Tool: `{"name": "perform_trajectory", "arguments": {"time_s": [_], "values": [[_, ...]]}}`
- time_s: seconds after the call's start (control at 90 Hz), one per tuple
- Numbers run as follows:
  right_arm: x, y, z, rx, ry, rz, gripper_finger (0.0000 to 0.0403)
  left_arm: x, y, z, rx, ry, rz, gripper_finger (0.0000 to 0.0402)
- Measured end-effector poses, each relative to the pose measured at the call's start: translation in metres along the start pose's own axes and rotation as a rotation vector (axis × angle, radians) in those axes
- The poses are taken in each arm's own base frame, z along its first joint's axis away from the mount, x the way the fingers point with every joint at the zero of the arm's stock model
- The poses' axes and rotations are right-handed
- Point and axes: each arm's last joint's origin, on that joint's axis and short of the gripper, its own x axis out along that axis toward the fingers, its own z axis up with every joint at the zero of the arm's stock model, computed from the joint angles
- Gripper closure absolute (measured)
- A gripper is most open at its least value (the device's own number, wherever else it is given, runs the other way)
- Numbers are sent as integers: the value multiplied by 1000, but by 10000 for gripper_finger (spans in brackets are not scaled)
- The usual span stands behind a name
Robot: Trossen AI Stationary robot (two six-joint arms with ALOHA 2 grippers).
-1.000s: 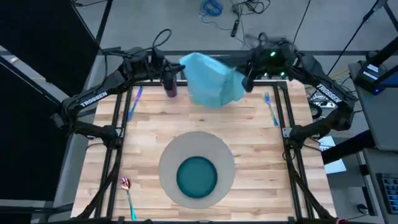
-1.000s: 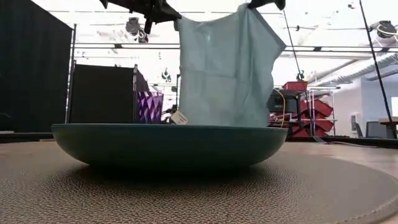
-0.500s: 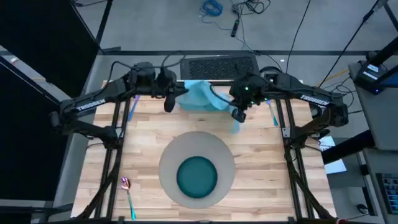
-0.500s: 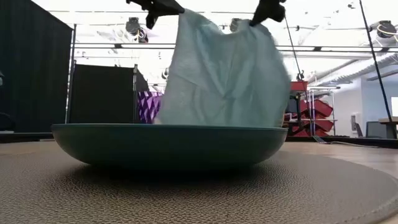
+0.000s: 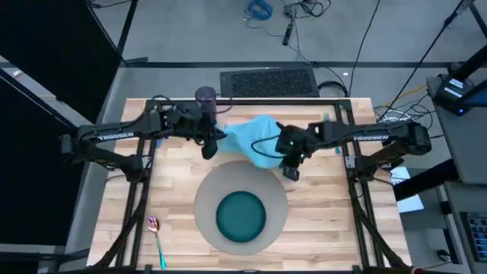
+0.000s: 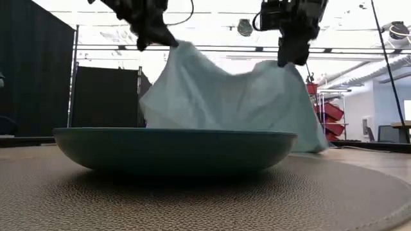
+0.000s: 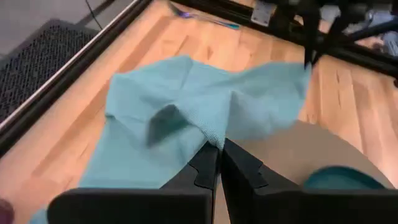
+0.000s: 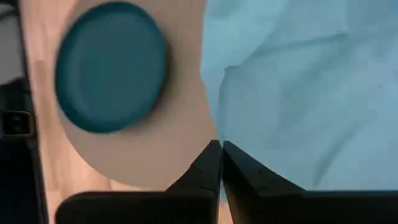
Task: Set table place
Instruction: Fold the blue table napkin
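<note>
Over the far half of the table (image 5: 319, 186), seen from above: laying the light blue napkin (image 5: 251, 139), pinched by left end effector (image 5: 209, 144) and right end effector (image 5: 290, 162), just beyond the grey mat (image 5: 205, 194) and teal plate (image 5: 241, 216). From table height: draped, rumpled, sagging between both pinched corners. Through the wrists: fingers clamped narrow on cloth. Next, probably: lowering flat, then letting go.

Napkin (image 5: 251, 137): soft creased cloth. Table (image 5: 319, 183): pale wood planks. Mat (image 6: 334, 199): pebbled, leather-like grain. Plate (image 6: 173, 151): smooth, matt.
</note>
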Motion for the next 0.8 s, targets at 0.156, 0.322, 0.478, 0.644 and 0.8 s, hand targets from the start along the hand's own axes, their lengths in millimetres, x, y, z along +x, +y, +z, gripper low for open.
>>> {"name": "perform_trajectory", "arguments": {"time_s": [0.156,0.322,0.478,0.644,0.8], "values": [[15,0,-12,-7,20,50,398,3,2,-6,-5,20,10,401],[20,-6,-19,1,40,-17,354,3,2,-4,-1,-8,7,401],[17,-23,-14,2,-26,-219,288,3,2,-1,8,-31,4,401],[12,-39,-17,137,20,-288,235,3,3,-2,7,-25,44,402],[22,-9,-27,103,21,-256,223,3,8,-2,19,-32,90,401]]}}
